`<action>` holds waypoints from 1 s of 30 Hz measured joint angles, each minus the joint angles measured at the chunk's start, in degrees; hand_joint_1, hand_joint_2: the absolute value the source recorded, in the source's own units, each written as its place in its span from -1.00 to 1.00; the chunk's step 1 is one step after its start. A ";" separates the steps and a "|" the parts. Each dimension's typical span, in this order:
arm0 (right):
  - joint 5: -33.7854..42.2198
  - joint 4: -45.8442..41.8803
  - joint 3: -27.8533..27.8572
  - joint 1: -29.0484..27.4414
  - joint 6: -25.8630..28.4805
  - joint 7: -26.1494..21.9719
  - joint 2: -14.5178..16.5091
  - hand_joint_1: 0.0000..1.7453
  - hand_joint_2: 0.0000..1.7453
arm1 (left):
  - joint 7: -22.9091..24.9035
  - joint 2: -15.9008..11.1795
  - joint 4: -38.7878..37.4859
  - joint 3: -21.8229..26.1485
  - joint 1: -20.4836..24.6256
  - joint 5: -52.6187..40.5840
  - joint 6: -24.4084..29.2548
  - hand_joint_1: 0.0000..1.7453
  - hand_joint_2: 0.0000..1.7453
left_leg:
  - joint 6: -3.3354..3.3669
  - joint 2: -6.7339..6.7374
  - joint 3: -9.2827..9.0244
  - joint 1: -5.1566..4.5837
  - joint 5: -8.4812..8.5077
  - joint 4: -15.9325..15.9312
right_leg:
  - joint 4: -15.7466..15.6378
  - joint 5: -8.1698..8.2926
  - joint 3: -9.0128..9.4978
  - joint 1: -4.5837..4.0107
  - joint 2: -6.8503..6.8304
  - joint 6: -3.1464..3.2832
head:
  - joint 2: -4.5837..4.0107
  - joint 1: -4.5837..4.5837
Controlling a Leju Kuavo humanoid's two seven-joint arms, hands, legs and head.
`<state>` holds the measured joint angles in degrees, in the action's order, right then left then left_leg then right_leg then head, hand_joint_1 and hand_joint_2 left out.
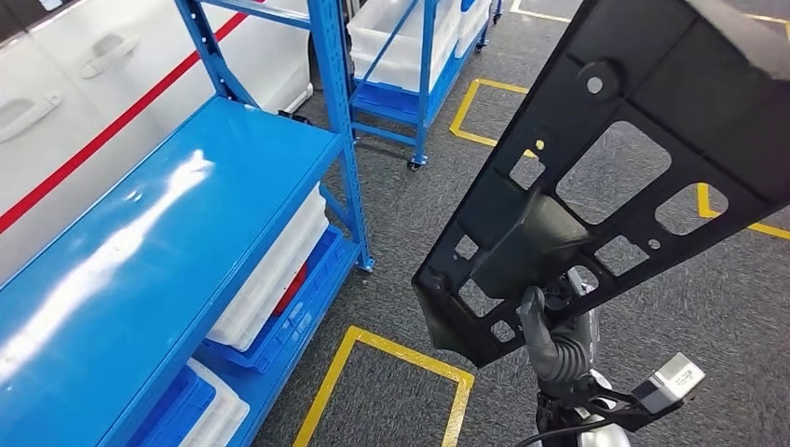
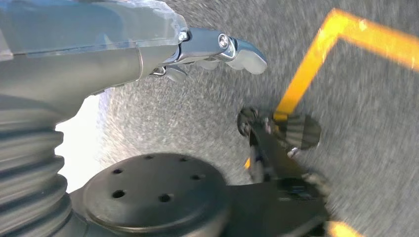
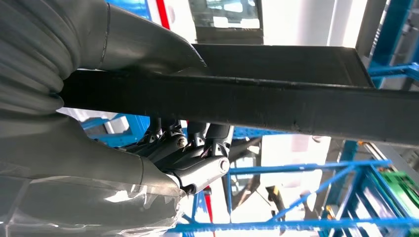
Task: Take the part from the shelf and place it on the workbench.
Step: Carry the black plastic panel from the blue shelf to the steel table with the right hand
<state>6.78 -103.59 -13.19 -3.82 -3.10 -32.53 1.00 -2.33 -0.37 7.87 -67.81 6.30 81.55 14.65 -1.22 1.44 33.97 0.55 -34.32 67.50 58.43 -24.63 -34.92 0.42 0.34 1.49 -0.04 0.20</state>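
I'm carrying the part (image 1: 633,168) gripped in the right hand (image 1: 550,340); left hand (image 2: 217,49) hanging empty, fingers loosely apart. Risk: long overhang clipping the shelf (image 1: 168,233) upright.

Factory floor, blue shelving (image 1: 186,205), yellow floor markings (image 1: 391,354)

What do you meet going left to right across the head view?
White panel with red stripe → glossy blue metal shelf → yellow floor-tape rectangle → large black perforated plastic part, held by the right hand.
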 joint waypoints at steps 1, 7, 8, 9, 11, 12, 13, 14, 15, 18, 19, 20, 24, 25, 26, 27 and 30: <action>0.11 -0.05 0.03 -0.24 -0.49 -0.11 0.09 1.00 1.00 | -0.01 0.04 0.01 -0.11 -0.05 -0.01 0.01 -1.00 1.00 | -0.04 -0.65 1.86 0.03 -1.53 3.87 | 0.05 0.01 -0.06 -0.05 0.77 0.09 | 0.00 0.02; 1.04 0.16 0.73 -0.35 -3.23 -0.88 0.84 1.00 1.00 | -0.65 0.08 0.00 -0.56 0.02 0.37 0.56 -1.00 1.00 | 0.57 -4.84 -1.78 0.22 5.70 -5.90 | 0.78 -0.01 -0.20 -0.14 5.65 -0.26 | 0.00 -0.01; 1.11 0.22 0.79 -0.25 -3.44 -0.90 1.07 1.00 1.00 | -0.79 0.04 0.00 -0.56 0.02 0.52 0.59 -1.00 1.00 | 0.71 -5.90 -2.56 0.21 6.26 -7.86 | 0.89 0.07 -0.40 -0.06 6.31 -0.57 | 0.00 -0.02; 1.14 0.27 0.85 -0.19 -3.57 -0.91 1.26 1.00 1.00 | -0.89 0.02 0.00 -0.57 0.03 0.63 0.58 -1.00 1.00 | 0.88 -6.33 -2.86 0.12 6.23 -8.57 | 0.90 0.22 -0.62 0.06 6.99 -0.96 | 0.00 -0.02; 1.16 0.35 1.01 -0.17 -3.70 -0.91 1.46 1.00 1.00 | -0.93 0.05 0.01 -0.58 0.15 0.68 0.58 -1.00 1.00 | 1.45 -5.03 -3.05 0.02 6.65 -9.05 | 0.83 0.53 -0.98 0.28 7.82 -1.69 | 0.00 -0.04; 1.16 0.38 1.12 -0.18 -3.75 -0.91 1.48 1.00 1.00 | -0.94 0.07 0.01 -0.58 0.23 0.68 0.58 -1.00 1.00 | 1.84 -4.27 -3.18 0.08 6.93 -9.40 | 1.25 0.22 -1.28 0.24 6.97 -1.93 | 0.00 -0.07; 1.16 0.42 1.21 -0.11 -3.80 -0.91 1.50 1.00 1.00 | -1.00 0.05 0.01 -0.58 0.27 0.68 0.58 -1.00 1.00 | 2.20 -3.48 -3.23 0.15 7.20 -9.75 | 2.54 -0.68 -1.95 0.15 5.40 -2.09 | 0.00 -0.15; 1.16 0.48 1.30 0.01 -3.85 -0.91 1.52 1.00 1.00 | -1.11 0.03 0.01 -0.58 0.25 0.69 0.58 -1.00 1.00 | 2.49 -2.64 -3.25 0.18 7.38 -10.01 | 5.09 -2.26 -3.16 0.12 3.37 -2.22 | 0.00 -0.24; 1.14 0.54 1.34 0.14 -3.93 -0.90 1.57 1.00 1.00 | -1.30 -0.03 0.00 -0.58 0.15 0.77 0.59 -1.00 1.00 | 2.64 -1.83 -3.22 0.04 7.41 -10.08 | 8.59 -4.19 -4.83 0.14 1.61 -2.41 | 0.00 -0.30; 0.95 0.83 1.32 0.54 -4.27 -0.43 1.92 1.00 1.00 | -2.12 -0.28 0.00 -0.58 -0.01 1.05 0.50 -1.00 1.00 | 2.72 0.75 -3.05 -0.21 7.31 -10.03 | 16.22 -6.84 -8.28 0.45 -0.02 -2.89 | 0.00 -0.36; 0.92 0.98 1.20 0.83 -4.29 -0.05 2.11 1.00 1.00 | -2.37 -0.37 0.00 -0.58 0.08 1.05 0.34 -1.00 1.00 | 2.65 1.52 -3.07 -0.23 7.25 -10.02 | 15.00 -5.78 -7.48 0.50 -0.28 -2.93 | 0.00 -0.36; 0.92 1.17 0.97 1.23 -4.23 0.33 2.35 1.00 1.00 | -2.60 -0.42 0.00 -0.58 0.20 0.94 0.13 -1.00 1.00 | 2.51 2.26 -3.17 -0.24 7.15 -10.01 | 11.66 -4.00 -5.52 0.49 -0.86 -2.87 | 0.00 -0.36; 1.91 2.35 -0.66 3.03 -3.74 1.26 3.24 1.00 1.00 | -3.08 -0.41 0.00 -0.92 0.57 0.41 -0.69 -1.00 1.00 | 1.46 4.59 -3.72 -0.63 6.56 -9.90 | 0.49 -0.96 0.52 -0.46 -4.20 -1.68 | 0.00 -0.31; 2.52 2.95 -1.07 3.44 -3.85 1.28 3.40 1.00 1.00 | -2.87 -0.36 0.00 -1.04 0.63 0.43 -0.68 -1.00 1.00 | 1.15 5.13 -3.84 -0.71 6.46 -9.93 | 0.44 -0.87 0.45 -0.68 -3.58 -1.33 | 0.00 -0.30; 3.13 3.62 -1.40 3.87 -4.13 1.26 3.52 1.00 1.00 | -2.52 -0.28 0.00 -1.10 0.71 0.51 -0.55 -1.00 1.00 | 0.82 5.47 -3.97 -0.66 6.33 -9.96 | 0.30 -0.77 0.47 -0.61 -2.87 -1.03 | 0.00 -0.29; 3.68 4.44 -1.75 4.41 -4.54 1.21 3.64 1.00 1.00 | -2.03 -0.22 0.00 -1.14 0.79 0.69 -0.28 -1.00 1.00 | 0.49 4.84 -3.96 -0.54 5.94 -9.61 | 0.07 -0.62 0.53 -0.48 -2.22 -0.71 | 0.00 -0.30; 4.50 7.17 -3.09 6.38 -5.55 1.21 4.48 1.00 1.00 | -0.44 -0.17 0.00 -1.15 0.63 1.48 0.48 -1.00 1.00 | -0.15 0.30 -0.82 -0.12 1.82 -2.51 | -0.42 -0.23 0.67 -0.11 -0.29 0.25 | 0.00 -0.22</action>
<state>11.27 -96.42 -16.28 2.56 -8.65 -31.32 5.48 -2.77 -0.54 7.87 -68.96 6.94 83.02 15.13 -1.38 1.74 33.15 0.43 -32.51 64.99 58.01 -24.87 -34.24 0.31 0.04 1.74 -0.04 -0.02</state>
